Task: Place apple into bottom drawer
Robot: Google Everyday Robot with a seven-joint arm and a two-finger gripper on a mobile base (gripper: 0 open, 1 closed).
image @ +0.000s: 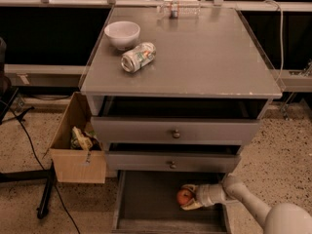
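Observation:
The apple (pixel 185 196), small and red-orange, is inside the open bottom drawer (pixel 146 204), toward its right side, low over the dark grey floor. My gripper (pixel 189 198) reaches in from the right and is shut on the apple, its pale fingers (pixel 191 206) above and below it. The white arm (pixel 243 199) runs from the lower right corner over the drawer's right wall. I cannot tell whether the apple touches the drawer floor.
The two upper drawers (pixel 175 133) with round knobs stand slightly open above. A white bowl (pixel 122 34) and a crushed can (pixel 138 57) lie on the cabinet top. A cardboard box (pixel 78 145) with scraps stands to the left on the floor.

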